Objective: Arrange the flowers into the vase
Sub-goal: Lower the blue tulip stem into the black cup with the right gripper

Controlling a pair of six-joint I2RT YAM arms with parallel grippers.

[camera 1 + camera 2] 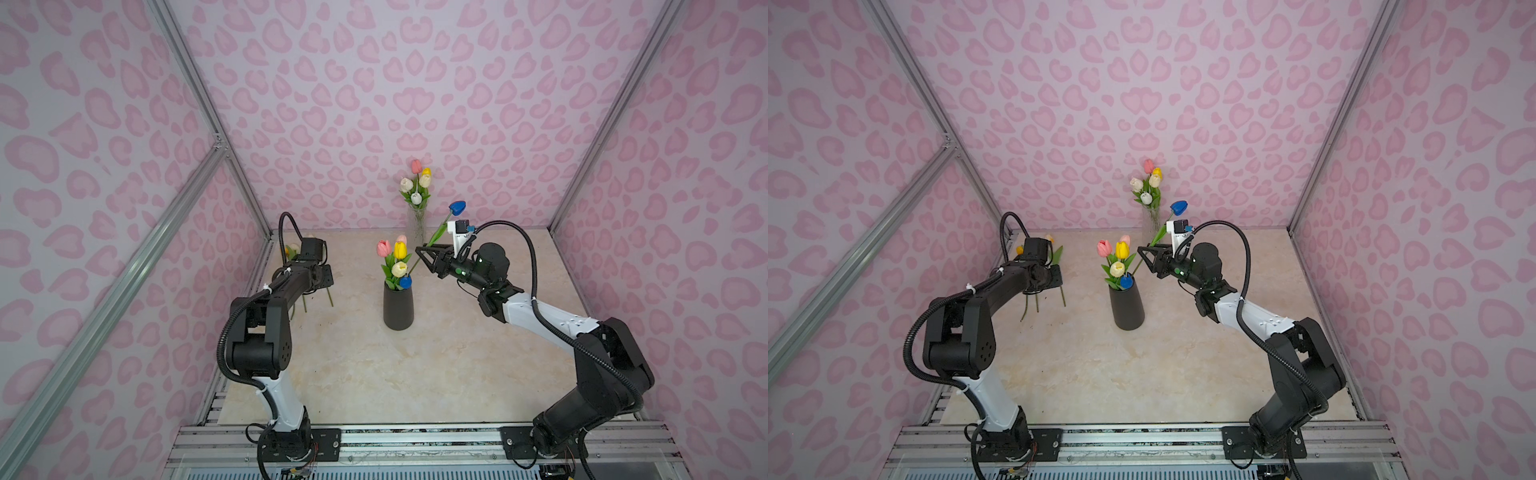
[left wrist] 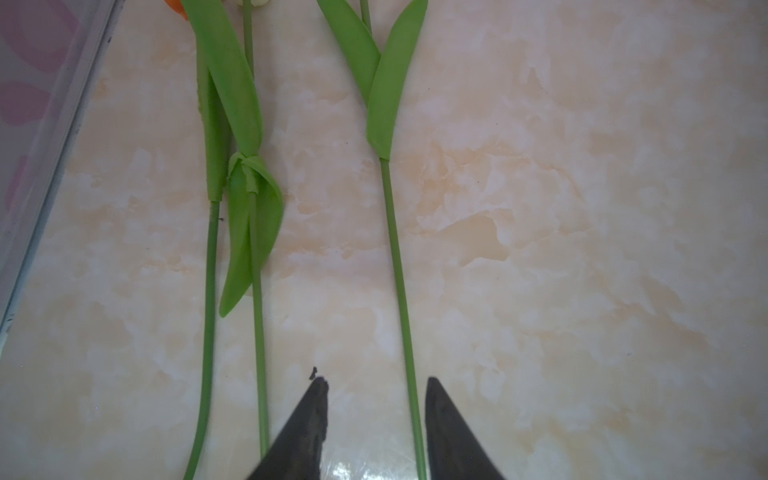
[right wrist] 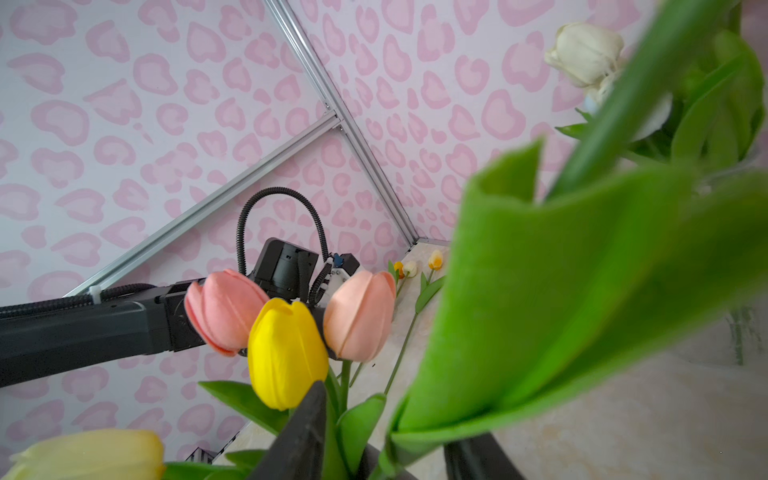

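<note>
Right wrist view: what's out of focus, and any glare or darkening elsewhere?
Right wrist view: the green leaf is a close blur, while the yellow tulip is sharp. Left wrist view: a glare patch on the tabletop. Both top views: evenly lit, corners slightly darker.

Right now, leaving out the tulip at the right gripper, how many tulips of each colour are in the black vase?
In the black vase:
pink tulips: 2
yellow tulip: 1
cream tulip: 1
blue tulip: 1
Total: 5
</note>
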